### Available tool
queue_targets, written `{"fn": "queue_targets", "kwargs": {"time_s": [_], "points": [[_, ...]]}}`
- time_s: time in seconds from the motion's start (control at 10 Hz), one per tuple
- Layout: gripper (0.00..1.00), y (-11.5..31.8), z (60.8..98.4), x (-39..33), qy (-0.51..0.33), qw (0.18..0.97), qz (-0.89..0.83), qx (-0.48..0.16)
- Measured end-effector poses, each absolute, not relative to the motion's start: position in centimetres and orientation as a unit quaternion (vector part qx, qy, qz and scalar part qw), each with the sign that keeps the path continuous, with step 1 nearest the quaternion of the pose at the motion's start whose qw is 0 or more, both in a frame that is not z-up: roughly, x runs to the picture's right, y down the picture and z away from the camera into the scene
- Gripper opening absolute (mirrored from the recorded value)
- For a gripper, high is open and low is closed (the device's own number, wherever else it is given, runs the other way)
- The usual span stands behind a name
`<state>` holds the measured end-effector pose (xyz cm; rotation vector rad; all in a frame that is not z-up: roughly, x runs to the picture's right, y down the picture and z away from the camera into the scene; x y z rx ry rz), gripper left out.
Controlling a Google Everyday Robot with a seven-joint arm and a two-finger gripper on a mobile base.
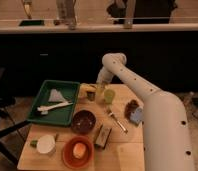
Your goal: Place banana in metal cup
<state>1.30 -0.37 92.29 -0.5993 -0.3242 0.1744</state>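
The metal cup (91,95) is a small dark cylinder standing at the table's back edge, just right of the green tray. A pale-yellow banana (85,88) shows at the cup's upper left, at or over its rim; I cannot tell whether it rests in the cup or is held. My gripper (98,86) hangs down from the white arm right above the cup and next to the banana. The light-green cup (109,95) stands just right of the metal cup.
A green tray (40,111) with white utensils lies at the left. A dark bowl (83,121), an orange bowl (78,151) with a round yellow-orange item, a white mug (45,144), a dark box (102,136), a fork (117,120) and a blue-and-brown item (135,112) lie on the wooden table (119,155).
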Motion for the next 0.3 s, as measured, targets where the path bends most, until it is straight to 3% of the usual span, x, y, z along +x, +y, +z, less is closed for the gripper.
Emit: {"fn": "queue_targets", "kwargs": {"time_s": [0.3], "points": [[0.80,-0.48,92.22,1.34,-0.163,0.937,0.079,-0.299]]}}
